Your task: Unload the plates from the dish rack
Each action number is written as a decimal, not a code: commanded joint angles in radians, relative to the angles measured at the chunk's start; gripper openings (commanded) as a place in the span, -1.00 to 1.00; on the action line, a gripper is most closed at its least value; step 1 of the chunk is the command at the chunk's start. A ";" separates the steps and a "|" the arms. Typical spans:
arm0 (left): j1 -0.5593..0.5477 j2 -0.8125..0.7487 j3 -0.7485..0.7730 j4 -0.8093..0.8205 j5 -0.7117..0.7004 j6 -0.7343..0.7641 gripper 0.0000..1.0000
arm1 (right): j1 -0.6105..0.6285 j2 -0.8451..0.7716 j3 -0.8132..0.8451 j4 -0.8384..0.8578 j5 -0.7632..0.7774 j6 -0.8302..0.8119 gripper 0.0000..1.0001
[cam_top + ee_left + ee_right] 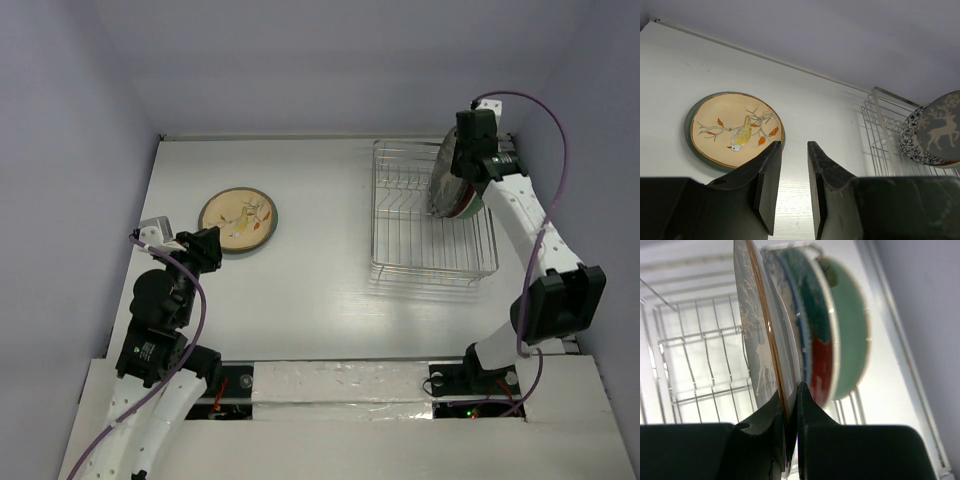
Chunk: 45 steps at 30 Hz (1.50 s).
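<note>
From above, the bird plate (238,220) lies on the surface (320,200); other plates (455,195) stand in the dish rack (400,250). Left wrist: left jaws released, empty. Right wrist: right jaws clench the rim of the reindeer plate (752,330); tilting it could drag its neighbour (812,340) out.

Five plates, it seems — one bird plate (238,220) lying flat, one deer plate (752,340) and three more standing upright — and one wire dish rack (400,250).
</note>
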 commanded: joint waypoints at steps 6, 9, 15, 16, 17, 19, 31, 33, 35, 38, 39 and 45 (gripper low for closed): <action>0.005 0.004 -0.002 0.033 0.003 0.001 -0.50 | 0.137 -0.276 0.016 0.260 -0.195 0.123 -1.00; 0.005 0.007 -0.002 0.036 0.003 0.001 -0.50 | 0.250 -0.249 -0.068 0.441 -0.324 0.262 -1.00; 0.005 0.013 -0.001 0.030 0.003 -0.001 -0.51 | 0.421 0.020 -0.016 0.785 -0.563 0.492 -1.00; 0.005 0.013 0.001 0.030 0.003 0.001 -0.51 | 0.436 0.110 0.010 0.814 -0.584 0.558 -1.00; 0.014 0.013 -0.001 0.030 0.003 -0.001 -0.51 | 0.450 0.156 0.040 0.855 -0.605 0.587 -1.00; 0.014 0.016 -0.001 0.027 0.003 -0.003 -0.51 | 0.490 0.241 0.123 0.895 -0.631 0.665 -1.00; 0.014 0.019 -0.002 0.033 0.003 -0.001 -0.50 | 0.571 0.631 0.269 0.989 -0.667 0.897 -1.00; 0.014 0.017 -0.001 0.033 0.003 -0.001 -0.50 | 0.592 0.657 0.275 0.986 -0.667 0.907 -1.00; 0.014 0.017 -0.002 0.033 0.003 0.001 -0.49 | 0.603 0.690 0.288 0.980 -0.670 0.920 -0.96; 0.014 0.016 -0.002 0.033 0.003 -0.001 -0.49 | 0.612 0.729 0.291 0.980 -0.679 0.948 -0.71; 0.014 0.016 -0.001 0.033 0.003 0.001 -0.49 | 0.623 0.735 0.291 0.977 -0.682 0.950 -0.62; 0.014 0.007 -0.001 0.034 0.003 0.001 -0.49 | 0.651 0.744 0.274 0.902 -0.682 0.921 -0.03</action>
